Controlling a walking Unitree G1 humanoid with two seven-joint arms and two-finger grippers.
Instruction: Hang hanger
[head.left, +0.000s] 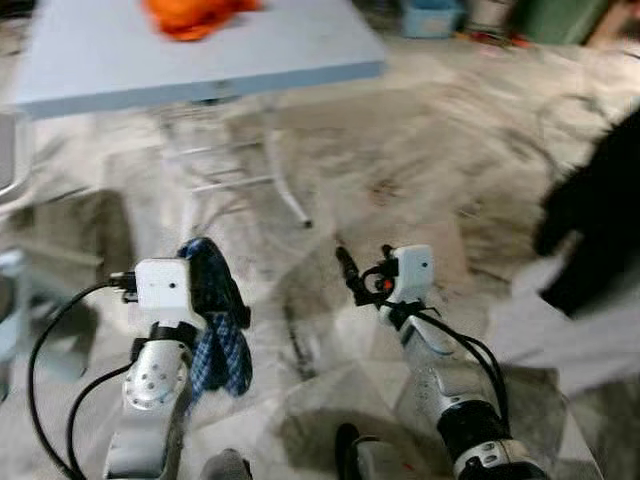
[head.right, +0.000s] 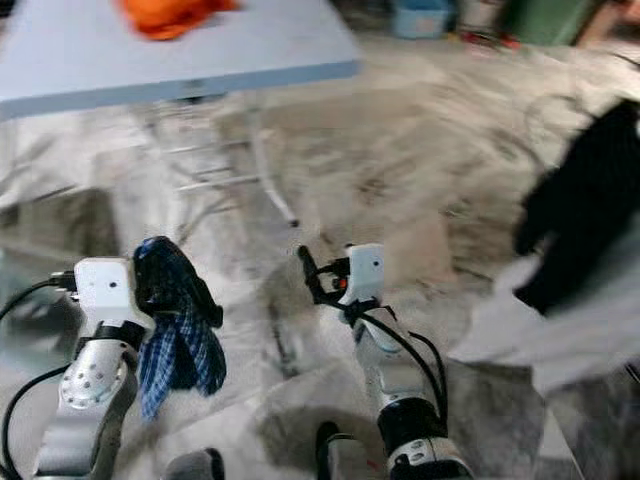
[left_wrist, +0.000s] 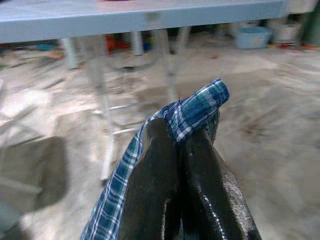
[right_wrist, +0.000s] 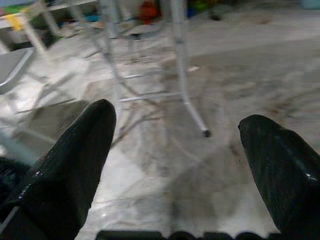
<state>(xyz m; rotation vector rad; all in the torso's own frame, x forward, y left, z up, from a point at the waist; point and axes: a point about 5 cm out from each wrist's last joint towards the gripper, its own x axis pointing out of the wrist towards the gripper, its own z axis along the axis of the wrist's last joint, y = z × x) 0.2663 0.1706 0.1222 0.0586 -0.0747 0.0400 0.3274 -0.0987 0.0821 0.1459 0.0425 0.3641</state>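
A: Carrying seems the step in hand: the left hand is clenched on a blue plaid cloth, which droops beside its wrist. No hanger is discernible.

B: And the right hand?

A: Released, fingers spread, holding nothing. Next, a rail must be found; none is visible.

B: Surroundings?

A: Mottled pale floor; a grey bench ahead bears an orange heap.

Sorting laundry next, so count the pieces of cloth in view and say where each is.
3: blue plaid cloth held in the left end effector; orange cloth on the table; dark garment at the robot's right. More may be hidden.
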